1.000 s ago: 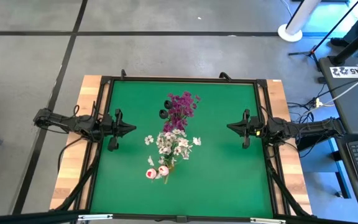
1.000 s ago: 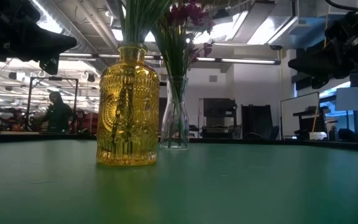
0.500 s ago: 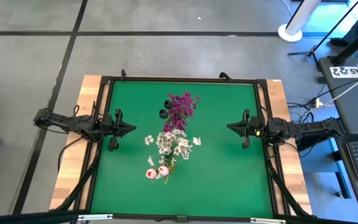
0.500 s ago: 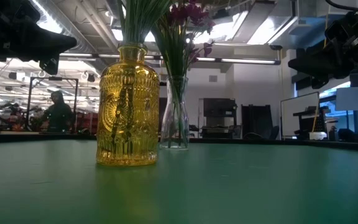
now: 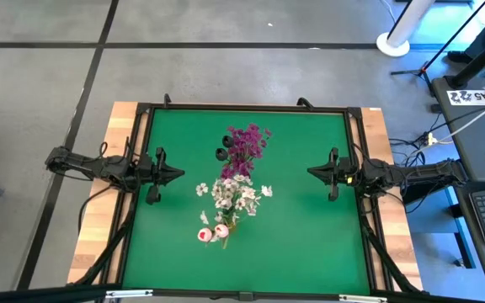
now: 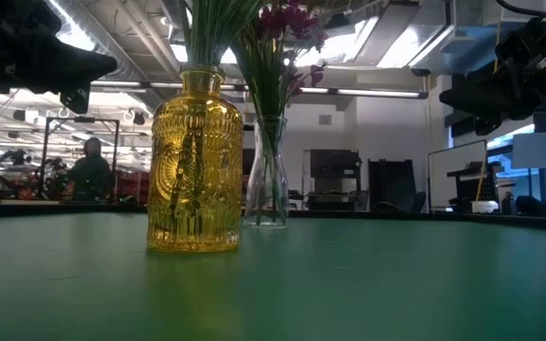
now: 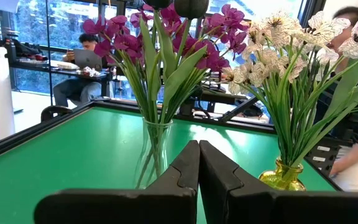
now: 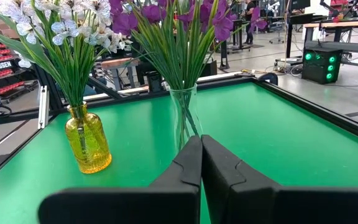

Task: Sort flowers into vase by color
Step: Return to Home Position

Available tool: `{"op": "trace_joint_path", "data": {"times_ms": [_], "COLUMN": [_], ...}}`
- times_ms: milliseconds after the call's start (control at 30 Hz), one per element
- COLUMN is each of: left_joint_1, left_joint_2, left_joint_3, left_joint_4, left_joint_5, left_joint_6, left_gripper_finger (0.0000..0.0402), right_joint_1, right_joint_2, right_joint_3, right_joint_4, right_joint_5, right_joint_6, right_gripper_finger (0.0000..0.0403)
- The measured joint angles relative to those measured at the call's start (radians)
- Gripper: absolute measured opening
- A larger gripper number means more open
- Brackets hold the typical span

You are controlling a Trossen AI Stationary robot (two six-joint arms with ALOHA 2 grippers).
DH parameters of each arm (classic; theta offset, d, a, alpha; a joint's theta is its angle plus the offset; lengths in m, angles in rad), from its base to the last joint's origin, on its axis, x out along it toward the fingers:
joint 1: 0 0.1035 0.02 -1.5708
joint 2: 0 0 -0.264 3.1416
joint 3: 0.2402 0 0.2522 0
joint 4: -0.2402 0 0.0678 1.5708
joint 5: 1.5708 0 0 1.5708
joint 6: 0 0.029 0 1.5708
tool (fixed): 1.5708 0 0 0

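Two slim black arms: left arm (image 5: 99, 166), right arm (image 5: 402, 174).
Thin black cables (image 5: 92, 199) run beside them; the matte black fingers (image 7: 182, 175) have stepped inner edges.

The table (image 5: 301, 219) is covered with a plain green mat. A black frame (image 5: 242, 108) runs round the mat, and bare wooden boards (image 5: 120, 126) show outside it at the left and right edges. Two things stand upright on the green near the middle. One is a ribbed yellow vase (image 6: 194, 161) of glass. The other is a slim clear vase (image 6: 266, 180), farther back, slightly to the right and not touching the yellow one.
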Motion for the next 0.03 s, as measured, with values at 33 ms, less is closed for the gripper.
{"op": "trace_joint_path", "data": {"times_ms": [33], "left_joint_1": [0.000], "left_joint_2": [0.000], "left_joint_3": [0.000], "left_joint_4": [0.000], "left_joint_5": [0.000], "left_joint_6": [0.000], "left_gripper_finger": [0.0000], "right_joint_1": [0.000], "right_joint_2": [0.000], "right_joint_3": [0.000], "right_joint_4": [0.000], "right_joint_5": [0.000], "right_joint_6": [0.000], "right_gripper_finger": [0.0005]}}
